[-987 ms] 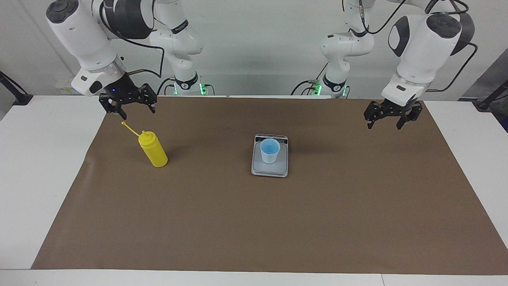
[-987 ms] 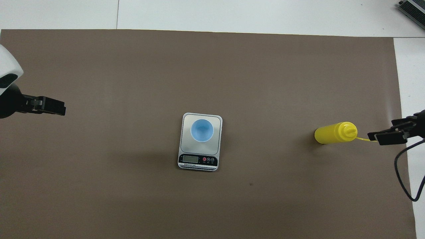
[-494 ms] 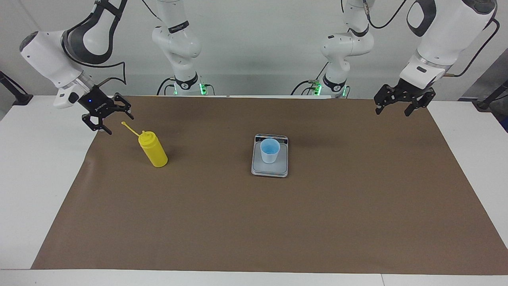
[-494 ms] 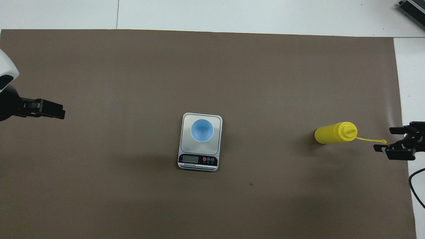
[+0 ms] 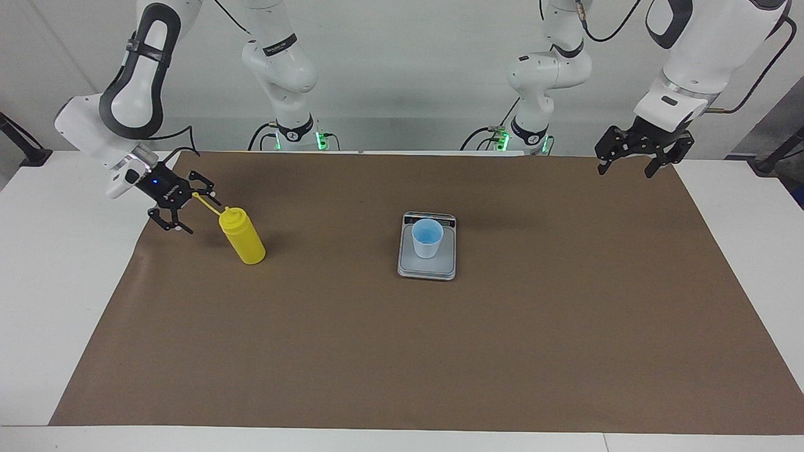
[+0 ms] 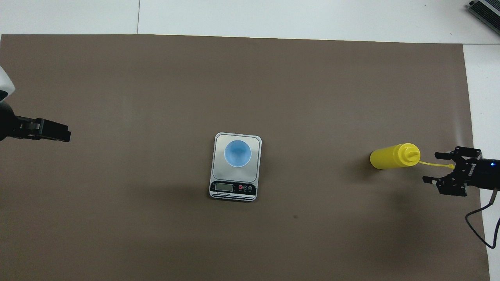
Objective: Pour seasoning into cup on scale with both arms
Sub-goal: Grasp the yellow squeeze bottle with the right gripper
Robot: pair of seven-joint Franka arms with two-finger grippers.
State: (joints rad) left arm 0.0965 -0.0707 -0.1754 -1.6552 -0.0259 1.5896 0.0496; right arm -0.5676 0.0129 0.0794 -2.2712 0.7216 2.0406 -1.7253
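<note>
Both grippers have jaws wide apart, holding nothing: right gripper (image 5: 196, 208) just beside the bottle (image 5: 243, 236), left gripper (image 5: 637, 160) over the brown mat (image 5: 440, 351). Cup (image 5: 427, 238) stands on scale (image 5: 427, 267) mid-bench.

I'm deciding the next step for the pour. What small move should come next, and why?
Probably the right gripper should slide sideways toward the yellow bottle until its open fingers straddle the body, then close. It sits low beside the upright bottle, by the cap strap, gripping nothing. The cup already stands on the scale; the left gripper waits, open.
</note>
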